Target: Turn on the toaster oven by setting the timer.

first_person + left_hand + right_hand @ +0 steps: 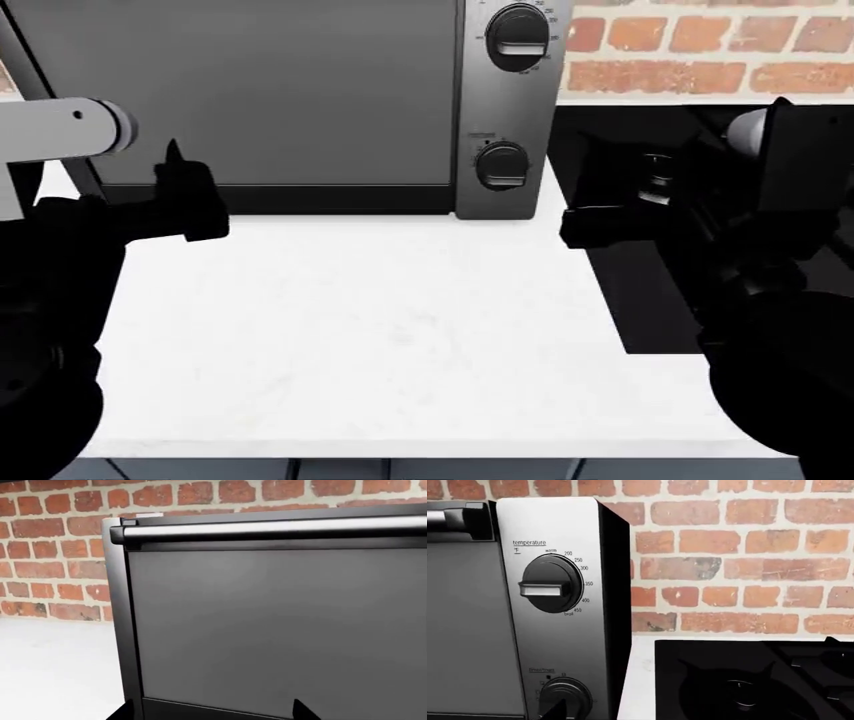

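The toaster oven (267,100) stands at the back of the white counter, with a dark glass door and a silver panel at its right. The timer (502,165) is the small black dial low on that panel, under the larger temperature dial (518,38). My right gripper (594,225) hovers open to the right of the timer and nearer to me, touching nothing. In the right wrist view the timer (566,697) sits just behind one fingertip (557,711). My left gripper (180,195) is open and empty before the door's left edge (127,630), fingertips (303,711) wide apart.
A black gas hob (641,200) is set into the counter right of the oven, under my right arm. A brick wall (727,555) runs behind. The door's handle (267,530) crosses its top. White counter (374,320) spreads in front of the oven.
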`<state>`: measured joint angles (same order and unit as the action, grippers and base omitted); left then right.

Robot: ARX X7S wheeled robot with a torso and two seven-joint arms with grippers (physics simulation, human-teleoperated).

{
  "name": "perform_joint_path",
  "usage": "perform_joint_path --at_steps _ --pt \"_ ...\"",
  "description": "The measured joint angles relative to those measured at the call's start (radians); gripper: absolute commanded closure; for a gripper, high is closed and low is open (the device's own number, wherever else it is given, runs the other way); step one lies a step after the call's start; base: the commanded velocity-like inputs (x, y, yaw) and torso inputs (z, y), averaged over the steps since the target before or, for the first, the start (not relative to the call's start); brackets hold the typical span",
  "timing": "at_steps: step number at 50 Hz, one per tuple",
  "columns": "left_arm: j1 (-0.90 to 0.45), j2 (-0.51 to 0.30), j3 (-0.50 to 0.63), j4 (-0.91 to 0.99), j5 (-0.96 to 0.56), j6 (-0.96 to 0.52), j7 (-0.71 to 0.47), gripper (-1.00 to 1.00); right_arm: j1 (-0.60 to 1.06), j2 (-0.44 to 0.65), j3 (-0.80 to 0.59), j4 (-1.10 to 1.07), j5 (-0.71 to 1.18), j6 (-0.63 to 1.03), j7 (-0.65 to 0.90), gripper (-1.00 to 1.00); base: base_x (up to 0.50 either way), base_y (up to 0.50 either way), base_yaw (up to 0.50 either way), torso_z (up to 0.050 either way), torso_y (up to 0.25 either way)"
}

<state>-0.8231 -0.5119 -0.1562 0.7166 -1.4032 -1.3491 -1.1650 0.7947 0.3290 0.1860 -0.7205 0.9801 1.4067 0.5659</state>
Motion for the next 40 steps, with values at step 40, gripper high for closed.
perform_joint_path --at_steps 40 --pt "0.007 -0.022 0.026 -0.004 -0.016 0.036 -0.016 -1.00 0.199 0.306 -0.551 -0.149 -0.200 -0.082 -0.129 -1.00 0.00 0.00 0.00 0.000 0.000"
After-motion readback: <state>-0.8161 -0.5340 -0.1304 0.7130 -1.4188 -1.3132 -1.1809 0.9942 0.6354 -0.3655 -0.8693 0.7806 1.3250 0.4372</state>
